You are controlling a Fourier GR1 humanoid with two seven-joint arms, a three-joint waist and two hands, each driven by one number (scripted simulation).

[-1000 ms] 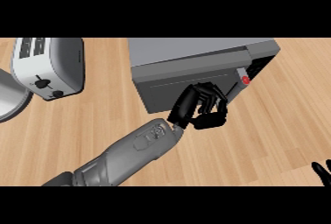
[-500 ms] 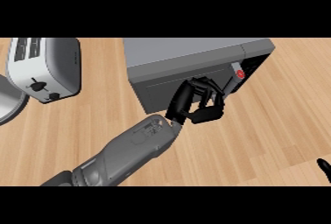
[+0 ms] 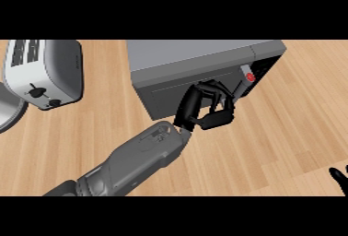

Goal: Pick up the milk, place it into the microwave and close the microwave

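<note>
A boxy grey metal microwave sits on the pale wood-grain counter, its door closed. The milk cannot be seen anywhere; whether it lies inside the microwave cannot be told. The robot's left hand, black and glossy on a grey forearm, rests against the door front, fingers curled with nothing visibly held. A red round cap shows on the top end of the door handle. At the lower right edge only the right hand's fingertips show; their posture cannot be told. A white slotted toaster stands at left, beside a curved silver object cut off by the edge.
</note>
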